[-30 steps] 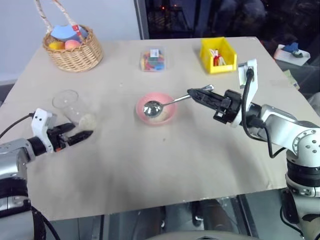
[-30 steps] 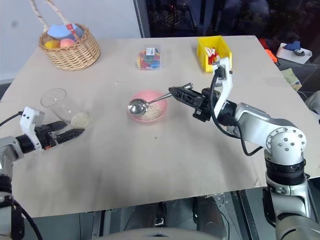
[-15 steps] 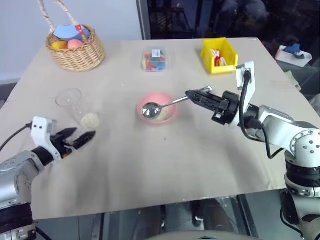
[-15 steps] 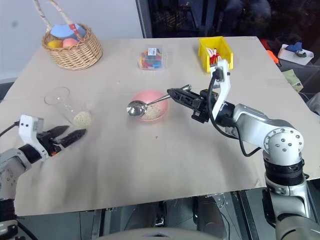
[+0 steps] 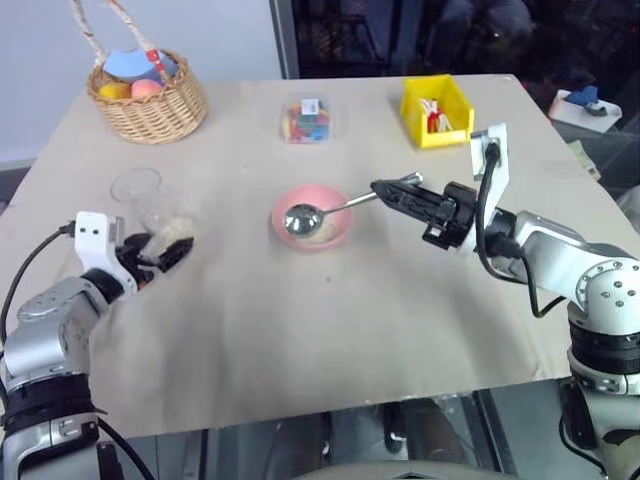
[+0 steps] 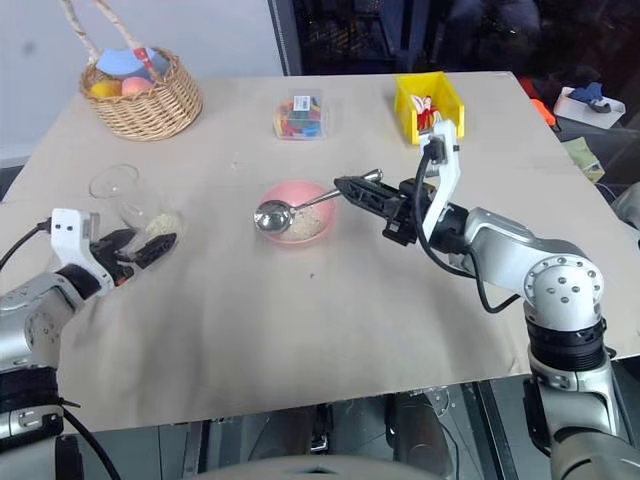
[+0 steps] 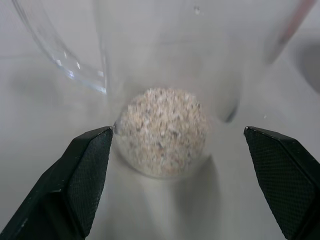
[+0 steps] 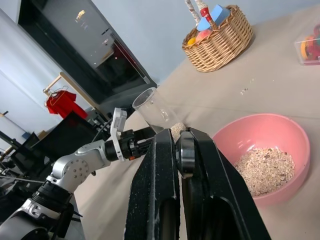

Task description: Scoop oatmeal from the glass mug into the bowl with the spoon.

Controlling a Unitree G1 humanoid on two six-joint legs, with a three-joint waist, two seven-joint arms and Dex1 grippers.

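The left tool (image 5: 165, 257), jaws apart, has swung in from the near side to straddle the mug (image 5: 150, 210) base, readying a hold. The right tool (image 5: 392, 189), clamped on the spoon (image 5: 310, 215), keeps it over the bowl (image 5: 312, 217), which already holds some oatmeal (image 8: 264, 169).

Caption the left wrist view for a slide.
Open left gripper straddles the base of the glass mug, oatmeal heaped inside.
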